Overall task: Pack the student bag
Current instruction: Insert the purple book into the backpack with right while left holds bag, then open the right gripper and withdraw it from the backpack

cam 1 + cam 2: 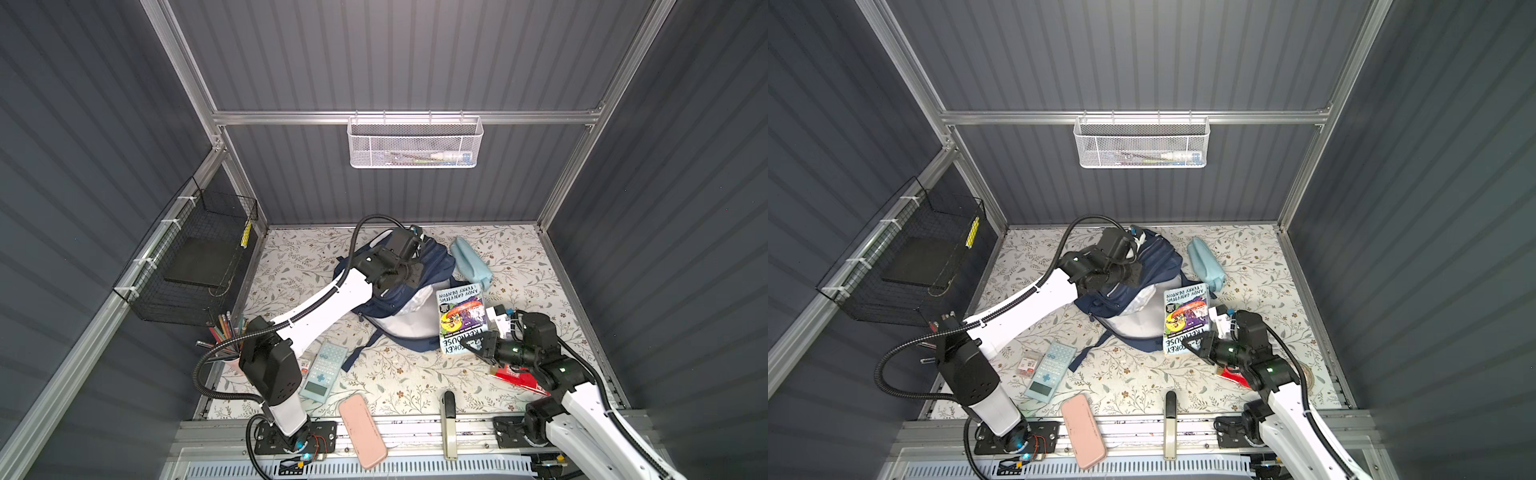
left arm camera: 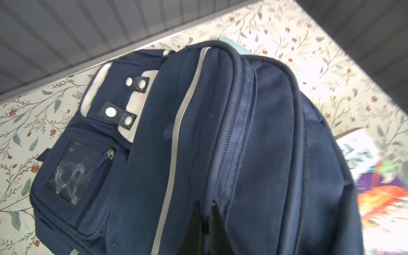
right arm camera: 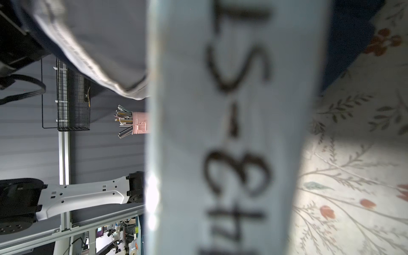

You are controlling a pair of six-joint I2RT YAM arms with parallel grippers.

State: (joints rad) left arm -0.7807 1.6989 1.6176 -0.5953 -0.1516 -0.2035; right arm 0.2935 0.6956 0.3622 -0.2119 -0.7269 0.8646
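The student bag point(image 1: 434, 266) point(image 1: 1163, 266), navy with white patches, lies at the middle back of the table. My left gripper point(image 1: 409, 276) point(image 1: 1129, 276) sits on top of it. In the left wrist view the bag point(image 2: 265, 132) fills the picture, and my left gripper point(image 2: 205, 208) is shut on a fold of its fabric beside a zip. My right gripper point(image 1: 478, 347) point(image 1: 1198, 347) is shut on the near end of a Treehouse paperback book point(image 1: 461, 316) point(image 1: 1185, 316), held beside the bag's right side. The book's spine point(image 3: 231, 132) hides the right fingers in the right wrist view.
A light blue pouch point(image 1: 471, 259) lies right of the bag. A calculator point(image 1: 324, 370), a pink case point(image 1: 361, 432), a stapler point(image 1: 449, 419) and a red item point(image 1: 519, 376) lie along the front. A pencil cup point(image 1: 226, 332) stands at left under a black wire basket point(image 1: 195, 266).
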